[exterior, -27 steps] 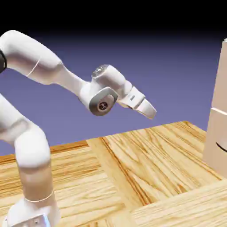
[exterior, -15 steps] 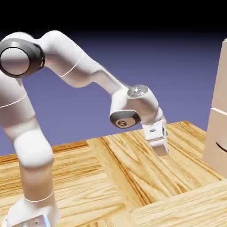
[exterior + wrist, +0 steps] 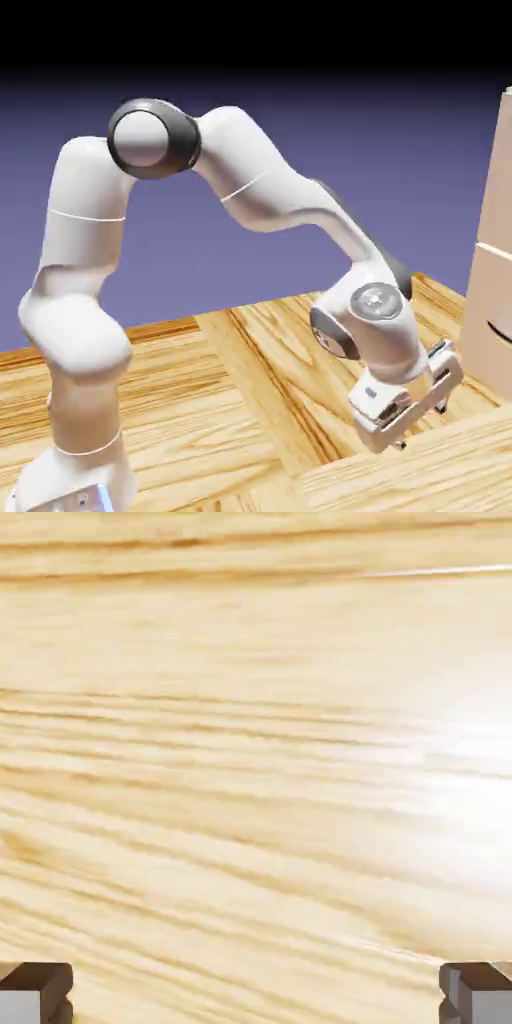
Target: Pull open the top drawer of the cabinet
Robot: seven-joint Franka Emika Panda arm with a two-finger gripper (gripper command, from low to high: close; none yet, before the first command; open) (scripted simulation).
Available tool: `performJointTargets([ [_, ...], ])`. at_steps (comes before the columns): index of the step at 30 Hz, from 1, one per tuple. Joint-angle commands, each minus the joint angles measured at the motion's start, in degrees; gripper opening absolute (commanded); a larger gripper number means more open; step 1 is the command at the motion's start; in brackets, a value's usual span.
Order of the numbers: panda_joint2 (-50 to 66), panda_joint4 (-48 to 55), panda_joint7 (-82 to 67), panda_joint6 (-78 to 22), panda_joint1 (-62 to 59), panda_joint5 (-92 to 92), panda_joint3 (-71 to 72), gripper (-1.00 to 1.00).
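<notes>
Drawer (image 3: 500, 190) first: it is the uppermost front of the cabinet (image 3: 484, 350), at the exterior view's right edge, above the thin seam (image 3: 494, 249). From my gripper (image 3: 422, 427) it lies up and to the exterior view's right, well apart from the fingers. The gripper is low, over the wood table (image 3: 250, 400), its jaws spread wide with nothing between them. In the hand view I get only wood grain and the two tips at the bottom corners, so the gripper is aimed at the table, not at the front I want. I judge that the next move must lift the arm (image 3: 265, 185) and swing the fingers round towards the cabinet; going straight across from this height would likely meet the lower front instead. The drawer looks pale beige, flat and smooth, and appears shut. The picture's edge cuts it off, so I can't tell its full width or find a handle on it; the dark curved handle (image 3: 500, 332) I do see belongs to the front below.
</notes>
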Motion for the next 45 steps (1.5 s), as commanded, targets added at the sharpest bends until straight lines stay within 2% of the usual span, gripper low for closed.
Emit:
performJointTargets([
  [1, 1.89, 1.05, 0.4, -0.62, 0.71, 2.5, -1.63, 0.0],
  [37, 69.74, 38.82, 14.87, -22.95, 26.37, 92.2, -60.29, 0.0],
  [39, 70.76, 39.39, 15.09, -23.29, 26.76, 93.55, -61.17, 0.0],
  [45, 69.86, 51.85, 17.0, -17.76, 19.94, 93.27, -61.07, 0.0],
])
